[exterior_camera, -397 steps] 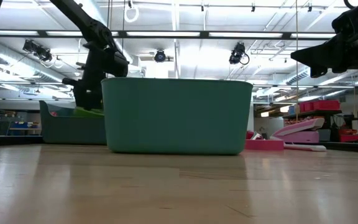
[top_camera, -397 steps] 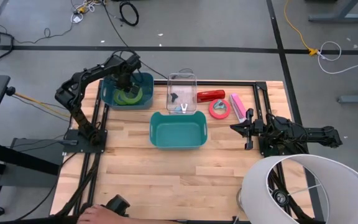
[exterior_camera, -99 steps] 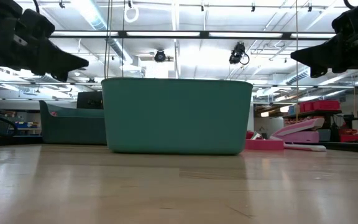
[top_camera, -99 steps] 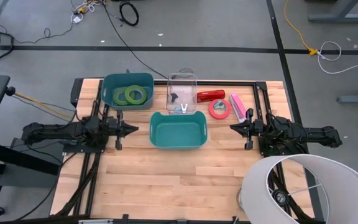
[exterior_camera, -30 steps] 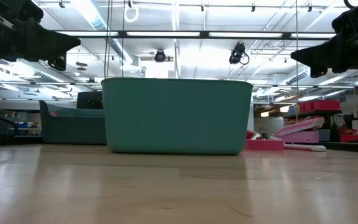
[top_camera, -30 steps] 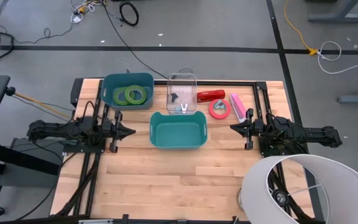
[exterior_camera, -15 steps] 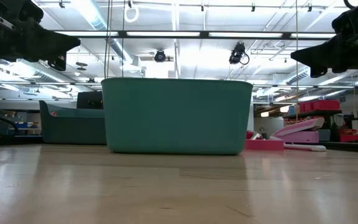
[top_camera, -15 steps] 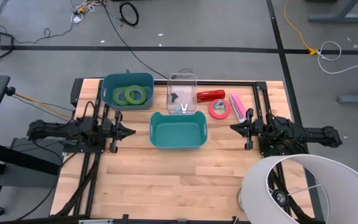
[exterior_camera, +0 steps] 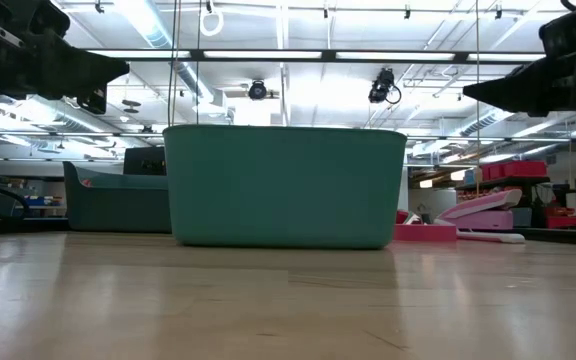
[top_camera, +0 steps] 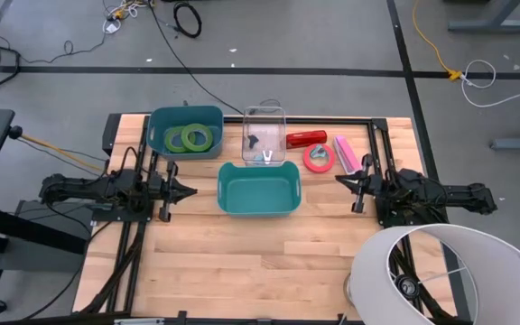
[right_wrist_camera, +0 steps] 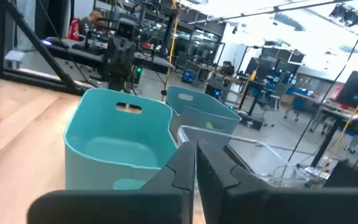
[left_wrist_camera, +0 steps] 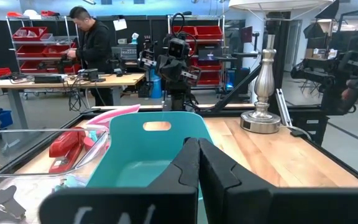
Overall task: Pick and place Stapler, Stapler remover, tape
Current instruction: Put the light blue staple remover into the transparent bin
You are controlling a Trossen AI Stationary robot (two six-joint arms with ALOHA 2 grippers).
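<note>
Two green tape rolls (top_camera: 188, 138) lie flat inside the dark teal bin (top_camera: 159, 120) at the far left. The pinkish-red tape roll (top_camera: 319, 158) lies flat on the table between the red stapler (top_camera: 306, 138) and the pink stapler (top_camera: 344, 153). Staple removers (top_camera: 261, 149) sit in the clear bin (top_camera: 281, 114). My left gripper (top_camera: 192, 190) is shut and hovers left of the teal bin (top_camera: 227, 170). My right gripper (top_camera: 338, 181) is shut, right of that bin and near the pink stapler. Both touch nothing.
The teal bin stands at the table's middle between both grippers, filling the low view (exterior_camera: 286, 185). A lamp with a white shade (top_camera: 436, 275) stands at the near right corner. Black frame rails (top_camera: 379, 135) run along the table. A person (left_wrist_camera: 89, 40) stands beyond the table.
My right gripper has shifted slightly toward the far edge, staying shut. The left arm has moved up and away from the dark teal bin; the bins have kept still.
</note>
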